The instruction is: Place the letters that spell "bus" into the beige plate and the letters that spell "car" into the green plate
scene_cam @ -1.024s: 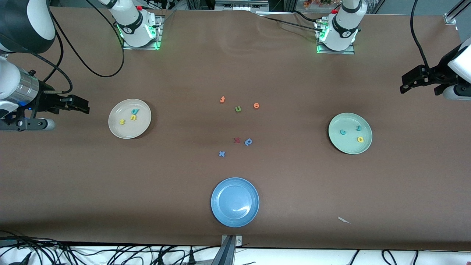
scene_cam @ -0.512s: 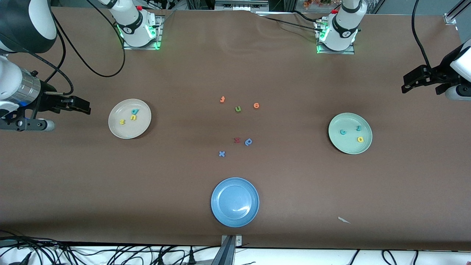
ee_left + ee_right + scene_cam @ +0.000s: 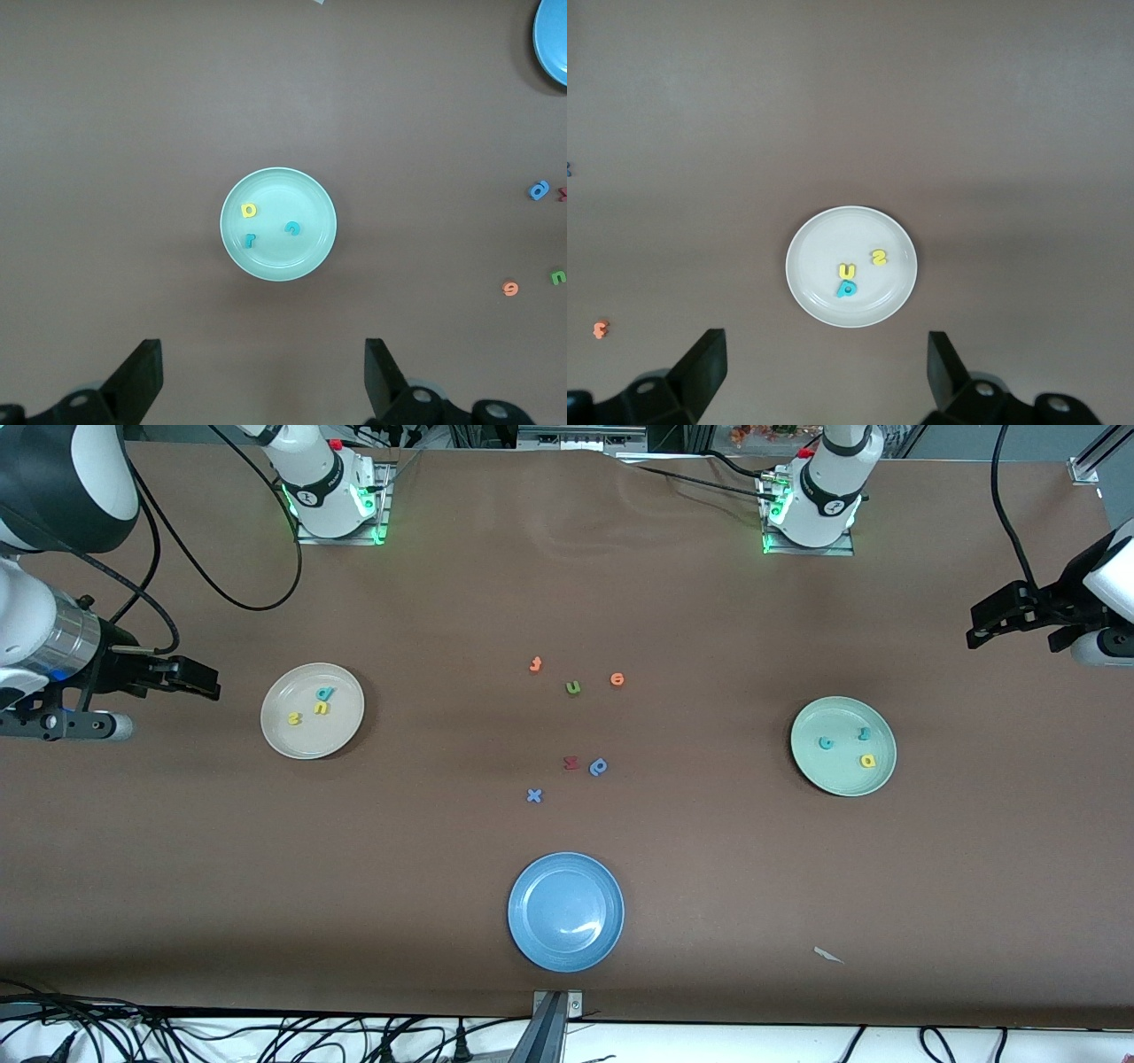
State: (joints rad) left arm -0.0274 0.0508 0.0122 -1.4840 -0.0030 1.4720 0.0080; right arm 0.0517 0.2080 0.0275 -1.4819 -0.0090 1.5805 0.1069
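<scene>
The left arm has edged a little farther outward and the right a little inward since a second ago, the right gripper (image 3: 205,681) hanging with fingers apart past the beige plate (image 3: 345,726), the left gripper (image 3: 982,627) likewise spread wide and empty near the green plate (image 3: 811,766). Nothing on the table has shifted. With the letters that spell "bus" (image 3: 309,706) in the beige plate and the letters that spell "car" (image 3: 849,746) in the green one, the sorting looks finished.
</scene>
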